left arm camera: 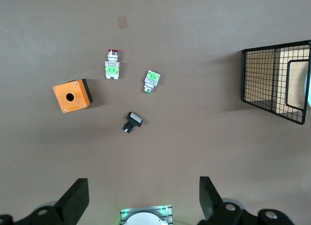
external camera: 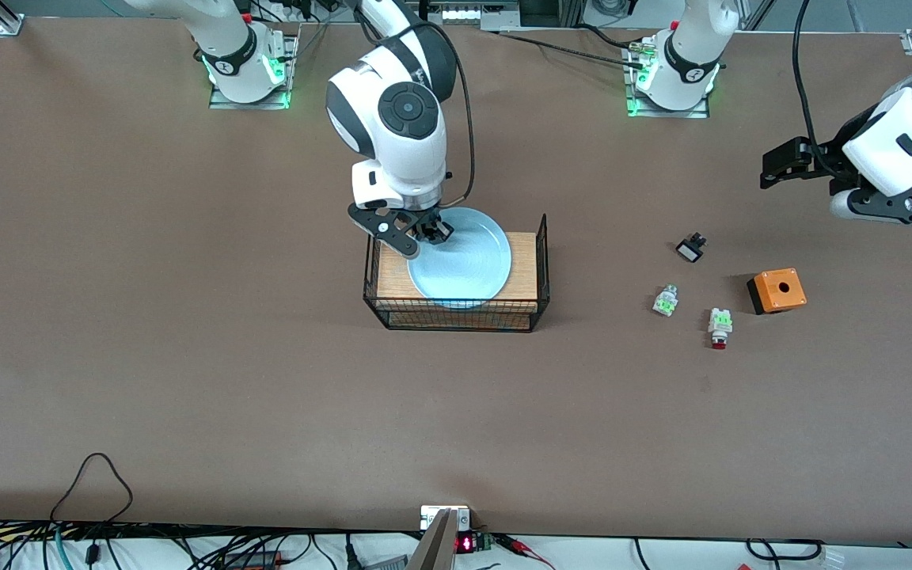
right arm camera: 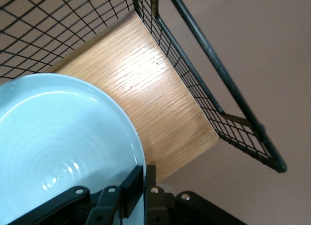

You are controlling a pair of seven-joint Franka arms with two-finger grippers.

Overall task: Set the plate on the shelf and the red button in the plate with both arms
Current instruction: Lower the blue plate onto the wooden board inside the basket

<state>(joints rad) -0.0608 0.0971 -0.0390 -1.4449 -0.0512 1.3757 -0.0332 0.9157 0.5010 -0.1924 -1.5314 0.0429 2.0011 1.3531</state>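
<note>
The pale blue plate (external camera: 460, 265) (right arm camera: 58, 137) lies inside the black wire basket (external camera: 456, 321) (right arm camera: 214, 69), over its wooden floor. My right gripper (external camera: 427, 233) (right arm camera: 144, 179) is shut on the plate's rim at the edge farthest from the front camera. The red button (external camera: 719, 326) (left arm camera: 112, 64), a white-and-green body with a red cap, lies on the table toward the left arm's end. My left gripper (external camera: 780, 166) (left arm camera: 144, 200) hangs open and empty in the air above the table near that end, well apart from the button.
Beside the red button lie a similar white-and-green part (external camera: 665, 301) (left arm camera: 152, 81), a small black-and-white part (external camera: 691, 248) (left arm camera: 132, 122) and an orange box with a hole (external camera: 776, 290) (left arm camera: 72, 95). Cables run along the table's front edge.
</note>
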